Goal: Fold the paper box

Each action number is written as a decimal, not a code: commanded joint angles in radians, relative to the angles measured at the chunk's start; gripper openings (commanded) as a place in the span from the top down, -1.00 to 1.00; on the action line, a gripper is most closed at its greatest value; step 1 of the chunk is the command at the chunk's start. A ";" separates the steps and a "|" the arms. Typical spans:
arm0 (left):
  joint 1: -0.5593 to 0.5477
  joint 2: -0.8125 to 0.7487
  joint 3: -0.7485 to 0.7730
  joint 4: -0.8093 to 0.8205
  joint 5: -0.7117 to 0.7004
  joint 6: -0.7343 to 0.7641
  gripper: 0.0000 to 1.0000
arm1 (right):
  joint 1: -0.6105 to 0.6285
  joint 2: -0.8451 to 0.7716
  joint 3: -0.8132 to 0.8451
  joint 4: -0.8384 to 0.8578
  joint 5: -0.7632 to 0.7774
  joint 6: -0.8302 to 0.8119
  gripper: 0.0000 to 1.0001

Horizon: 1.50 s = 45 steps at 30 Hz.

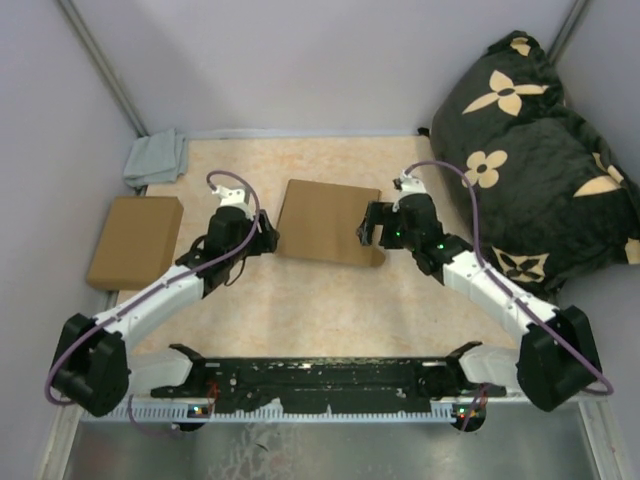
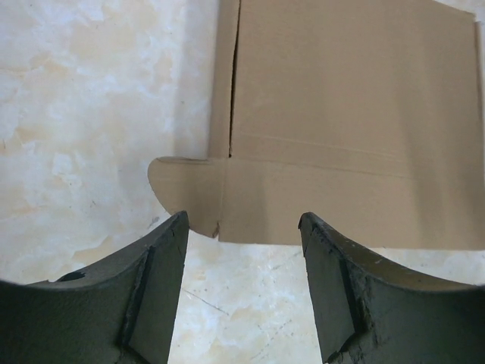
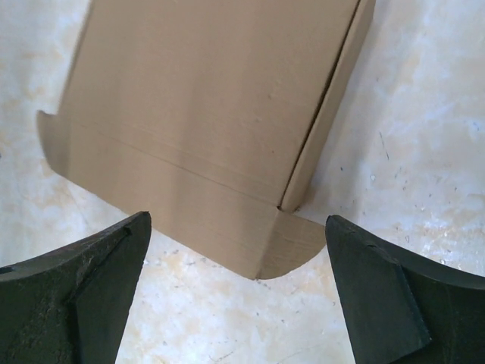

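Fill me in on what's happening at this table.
Two robot arms are working on the paper box, which lies on the table between them. The left gripper is at its left side and the right gripper at its right side. Both are open, and neither is holding the cardboard. A plain brown box sits off to the left, near a grey cloth.
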 commanded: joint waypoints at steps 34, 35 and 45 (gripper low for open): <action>0.008 0.361 0.091 0.127 0.045 0.119 -0.20 | 0.022 0.241 0.104 -0.127 -0.084 -0.032 -0.98; 0.008 0.356 0.087 0.128 0.053 0.113 -0.20 | 0.024 0.239 0.099 -0.125 -0.085 -0.032 -0.98; 0.007 0.283 0.036 0.125 0.154 0.059 -0.16 | 0.050 0.218 0.074 -0.147 -0.090 -0.016 -0.97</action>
